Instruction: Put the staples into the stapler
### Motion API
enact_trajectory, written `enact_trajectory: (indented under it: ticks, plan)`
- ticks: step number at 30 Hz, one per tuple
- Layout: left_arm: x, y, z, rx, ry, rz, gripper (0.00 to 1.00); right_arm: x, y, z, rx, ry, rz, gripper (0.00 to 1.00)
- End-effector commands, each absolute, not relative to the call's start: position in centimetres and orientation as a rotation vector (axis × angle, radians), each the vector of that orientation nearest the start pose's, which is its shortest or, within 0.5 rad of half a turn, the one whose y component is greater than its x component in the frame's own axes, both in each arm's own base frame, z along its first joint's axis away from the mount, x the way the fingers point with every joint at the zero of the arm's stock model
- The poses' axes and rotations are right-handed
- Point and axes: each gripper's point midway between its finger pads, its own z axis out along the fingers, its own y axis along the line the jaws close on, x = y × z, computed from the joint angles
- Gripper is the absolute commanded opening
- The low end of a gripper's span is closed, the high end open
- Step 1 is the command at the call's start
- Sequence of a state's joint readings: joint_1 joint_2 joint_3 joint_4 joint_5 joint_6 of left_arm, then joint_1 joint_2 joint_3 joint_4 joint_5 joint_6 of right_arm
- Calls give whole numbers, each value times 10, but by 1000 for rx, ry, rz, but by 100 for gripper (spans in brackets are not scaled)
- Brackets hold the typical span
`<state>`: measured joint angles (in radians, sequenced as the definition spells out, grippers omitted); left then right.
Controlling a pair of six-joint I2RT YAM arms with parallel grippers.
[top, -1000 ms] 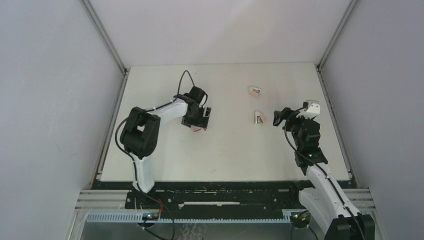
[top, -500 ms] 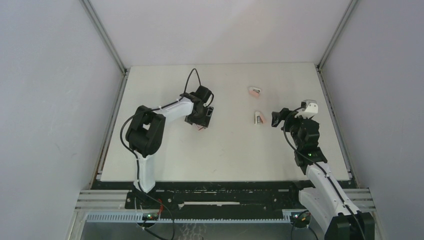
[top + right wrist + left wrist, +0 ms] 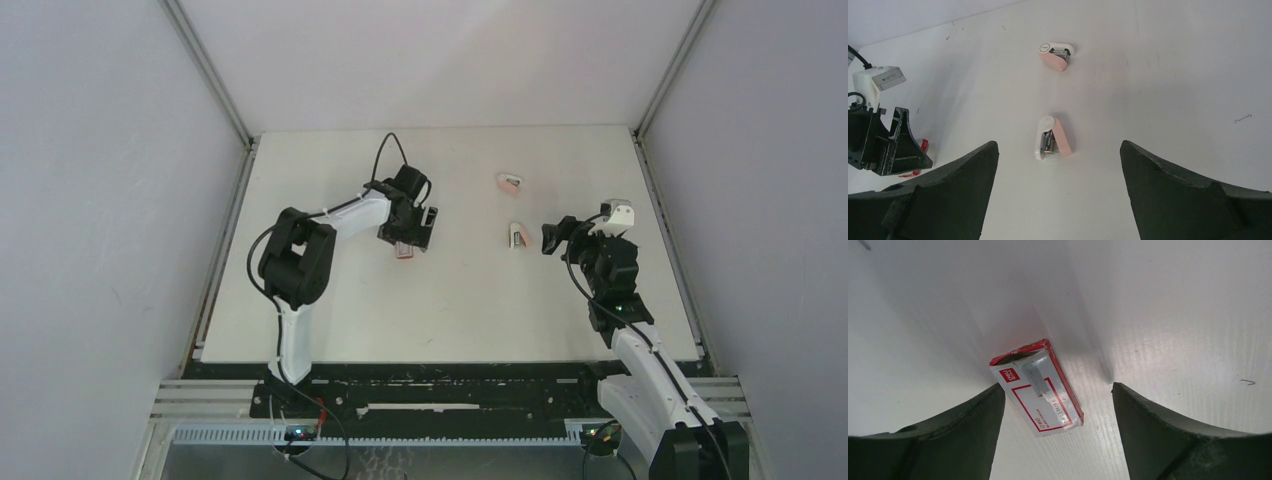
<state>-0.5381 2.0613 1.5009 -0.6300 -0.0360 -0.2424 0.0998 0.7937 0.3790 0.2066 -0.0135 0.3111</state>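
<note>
The staples pack [image 3: 1040, 390], a small red box with a white label, lies flat on the table, its far end open with a silvery staple strip [image 3: 1034, 374] poking out. My left gripper [image 3: 1055, 390] is open around it; the left finger is close against the pack, the right finger stands apart. In the top view the pack [image 3: 403, 251] sits just below the left gripper [image 3: 412, 228]. Two small pink-and-white staplers lie at right centre: the near one [image 3: 1053, 137] [image 3: 517, 236] and a far one [image 3: 1057, 52] [image 3: 509, 182]. My right gripper [image 3: 1058, 144] [image 3: 553, 237] is open and empty, just short of the near stapler.
The white table [image 3: 450, 300] ends at a wall behind and at metal rails on both sides. A loose bent staple [image 3: 1243, 118] lies right of the staplers; another small one [image 3: 1248, 382] shows in the left wrist view.
My left gripper has shifted to the right and a little farther back, and the staples pack has moved that way with it. My right gripper has edged slightly left toward the near stapler.
</note>
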Motion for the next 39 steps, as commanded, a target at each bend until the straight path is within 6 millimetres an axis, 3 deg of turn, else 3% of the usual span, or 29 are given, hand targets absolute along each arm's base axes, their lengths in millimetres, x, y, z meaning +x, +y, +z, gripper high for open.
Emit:
enact_trajectory:
  ticks: [1, 4, 9, 16, 22, 28, 33, 39]
  plan:
    - [393, -250, 35, 441, 2678, -270, 81, 321, 52, 185, 152, 1722, 332, 90]
    - [388, -258, 32, 502, 2682, -324, 74, 321, 52, 185, 150, 1724, 331, 90]
    - [378, -270, 35, 641, 2653, -338, 72, 321, 52, 184, 150, 1727, 330, 90]
    - [374, -255, 28, 635, 2687, -202, 71, 321, 51, 183, 150, 1729, 321, 90]
    - [363, -245, 22, 633, 2719, -93, 53, 322, 51, 183, 151, 1729, 324, 90]
    - [343, -243, 40, 695, 2650, -26, 48, 318, 67, 192, 112, 1731, 411, 90]
    - [295, -266, 61, 882, 2548, -150, 48, 307, 88, 182, 154, 1868, 554, 90]
    - [241, -281, 53, 1137, 2477, -218, 48, 270, 134, 143, 125, 2124, 862, 79]
